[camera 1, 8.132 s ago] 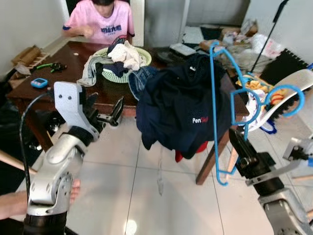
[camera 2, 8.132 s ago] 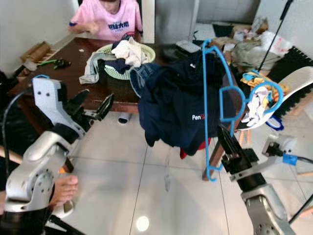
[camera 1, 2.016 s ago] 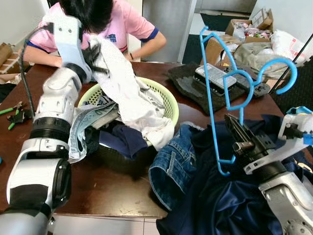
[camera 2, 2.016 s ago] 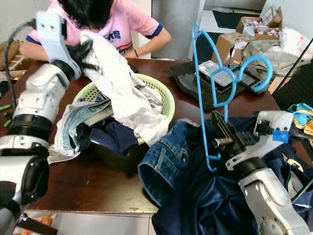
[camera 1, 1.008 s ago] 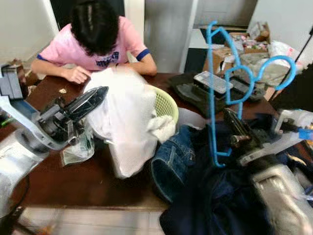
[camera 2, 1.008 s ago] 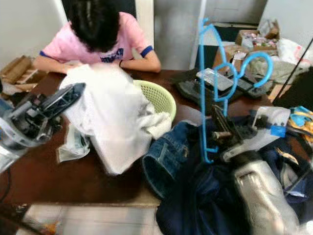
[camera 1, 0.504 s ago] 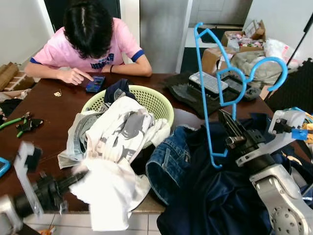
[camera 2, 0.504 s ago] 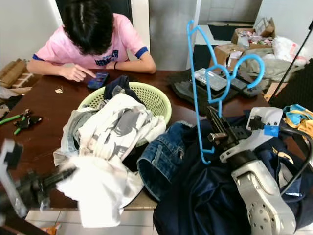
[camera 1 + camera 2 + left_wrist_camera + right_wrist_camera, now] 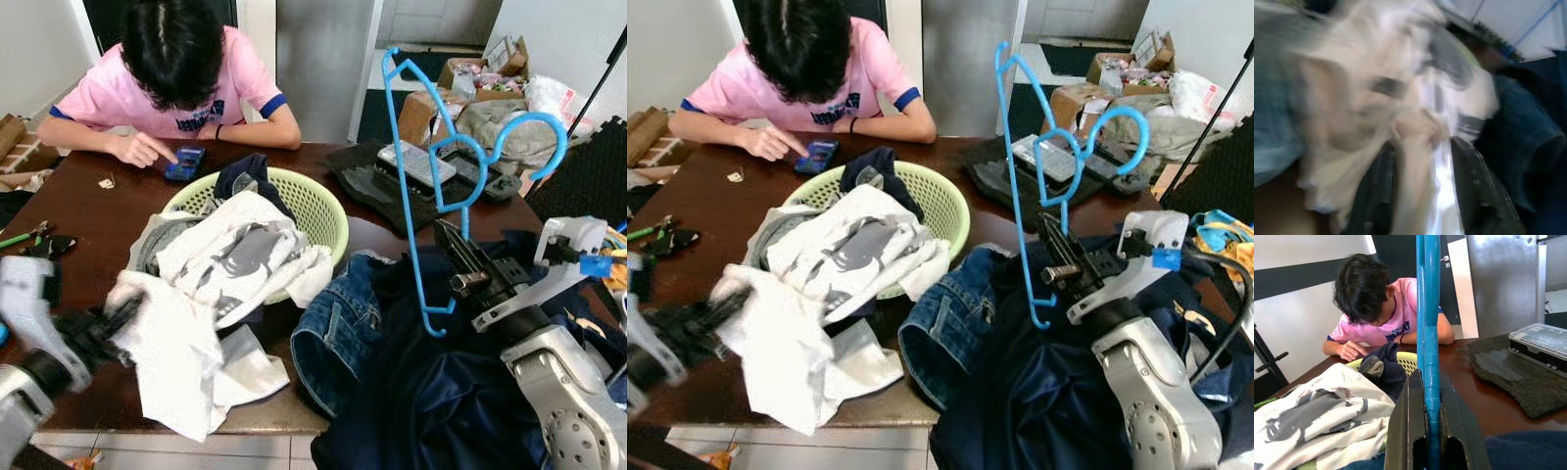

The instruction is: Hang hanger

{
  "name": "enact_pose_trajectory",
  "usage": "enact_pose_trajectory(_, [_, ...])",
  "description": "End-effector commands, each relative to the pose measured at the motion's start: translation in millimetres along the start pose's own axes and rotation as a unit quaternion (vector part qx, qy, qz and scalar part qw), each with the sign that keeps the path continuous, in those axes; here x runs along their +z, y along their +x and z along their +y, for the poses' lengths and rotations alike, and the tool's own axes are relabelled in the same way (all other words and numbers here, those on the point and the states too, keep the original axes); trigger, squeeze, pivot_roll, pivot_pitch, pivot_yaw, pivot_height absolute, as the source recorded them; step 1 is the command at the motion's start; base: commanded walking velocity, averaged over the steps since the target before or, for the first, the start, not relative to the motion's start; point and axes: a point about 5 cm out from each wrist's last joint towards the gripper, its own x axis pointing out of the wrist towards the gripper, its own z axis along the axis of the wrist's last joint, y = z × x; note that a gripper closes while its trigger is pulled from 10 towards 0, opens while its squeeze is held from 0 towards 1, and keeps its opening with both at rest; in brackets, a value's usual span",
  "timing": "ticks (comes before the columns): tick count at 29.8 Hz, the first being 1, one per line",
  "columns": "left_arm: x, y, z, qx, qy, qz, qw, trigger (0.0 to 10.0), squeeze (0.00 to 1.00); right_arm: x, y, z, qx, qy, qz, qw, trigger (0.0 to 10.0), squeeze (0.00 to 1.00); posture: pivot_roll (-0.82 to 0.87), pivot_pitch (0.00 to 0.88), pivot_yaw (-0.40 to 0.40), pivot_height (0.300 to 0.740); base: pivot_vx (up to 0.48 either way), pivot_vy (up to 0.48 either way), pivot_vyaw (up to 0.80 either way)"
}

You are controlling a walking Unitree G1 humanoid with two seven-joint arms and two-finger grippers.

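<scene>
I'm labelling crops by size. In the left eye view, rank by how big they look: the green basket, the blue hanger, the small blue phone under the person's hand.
1. Blue hanger, tallest, though nearest the camera.
2. Green basket, partly buried under clothes, so close to the hanger.
3. Blue phone, clearly smallest.

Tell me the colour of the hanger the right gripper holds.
The hanger in the right gripper is bright blue, clearest in the left eye view.

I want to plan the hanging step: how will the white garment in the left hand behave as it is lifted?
Probably floppy: the white garment droops in folds from the left hand over the table edge. Likely light, since only a pinch of cloth sits between the fingers. It may drag on the laundry basket pile it adjoins.
</scene>
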Motion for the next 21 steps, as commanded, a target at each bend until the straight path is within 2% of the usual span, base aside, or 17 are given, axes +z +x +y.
enact_pose_trajectory(1, [-13, -2.8, -20.6, -0.073, -0.022, 0.041, 0.996, 10.0, 1.0, -3, 0.4, 0.4, 0.005, -0.005, 0.01, 1.0, 10.0, 0.0, 0.09, 0.097, -0.052, 0.74, 0.0, 0.0, 0.0])
enact_pose_trajectory(3, [-13, -2.8, -20.6, -0.073, -0.022, 0.041, 0.996, 10.0, 1.0, -3, 0.4, 0.4, 0.005, -0.005, 0.01, 1.0, 10.0, 0.0, 0.09, 0.097, -0.052, 0.74, 0.0, 0.0, 0.0])
enact_pose_trajectory(5, [-29, -21.4, -30.6, -0.119, -0.029, 0.116, 0.986, 10.0, 1.0, -3, -1.1, 0.4, 0.007, -0.005, 0.012, 1.0, 10.0, 0.0, 0.09, 0.093, -0.054, 0.74, 0.0, 0.0, 0.0])
enact_pose_trajectory(6, [-29, -21.4, -30.6, -0.119, -0.029, 0.116, 0.986, 10.0, 1.0, -3, -1.1, 0.4, 0.007, -0.005, 0.012, 1.0, 10.0, 0.0, 0.09, 0.093, -0.054, 0.74, 0.0, 0.0, 0.0])
enact_pose_trajectory(7, [-33, -28.1, -31.5, -0.127, -0.028, 0.138, 0.982, 10.0, 1.0, -3, -1.9, 0.1, 0.007, -0.004, 0.012, 1.0, 10.0, 0.0, 0.09, 0.093, -0.054, 0.74, 0.0, 0.0, 0.0])
enact_pose_trajectory(9, [-20, -36.5, -26.6, -0.129, -0.034, 0.133, 0.982, 10.0, 1.0, -7, -2.0, -0.9, 0.012, -0.002, 0.02, 1.0, 10.0, 0.0, 0.12, 0.096, -0.076, 0.74, 0.0, 0.0, 0.0])
enact_pose_trajectory(15, [-10, -43.3, -30.5, -0.138, -0.038, 0.128, 0.981, 10.0, 1.0, -8, 2.5, -1.6, 0.021, -0.001, 0.024, 0.999, 10.0, 0.0, 0.12, 0.094, -0.086, 0.74, 0.0, 0.0, 0.0])
enact_pose_trajectory(18, [-11, -38.9, -22.8, -0.08, -0.015, 0.1, 0.992, 10.0, 1.0, -7, 5.7, -4.0, 0.023, -0.003, 0.023, 0.999, 10.0, 0.0, 0.13, 0.103, -0.091, 0.74, 0.0, 0.0, 0.0])
enact_pose_trajectory(19, [-11, -38.9, -22.8, -0.08, -0.015, 0.1, 0.992, 10.0, 1.0, -7, 5.7, -4.0, 0.023, -0.003, 0.023, 0.999, 10.0, 0.0, 0.13, 0.103, -0.091, 0.74, 0.0, 0.0, 0.0])
enact_pose_trajectory(20, [-10, -34.4, -17.6, -0.049, -0.007, 0.081, 0.995, 10.0, 1.0, -7, 5.9, -4.5, 0.023, -0.004, 0.023, 0.999, 10.0, 0.0, 0.13, 0.106, -0.093, 0.74, 0.0, 0.0, 0.0])
enact_pose_trajectory(21, [-10, -34.4, -17.6, -0.049, -0.007, 0.081, 0.995, 10.0, 1.0, -7, 5.9, -4.5, 0.023, -0.004, 0.023, 0.999, 10.0, 0.0, 0.13, 0.106, -0.093, 0.74, 0.0, 0.0, 0.0])
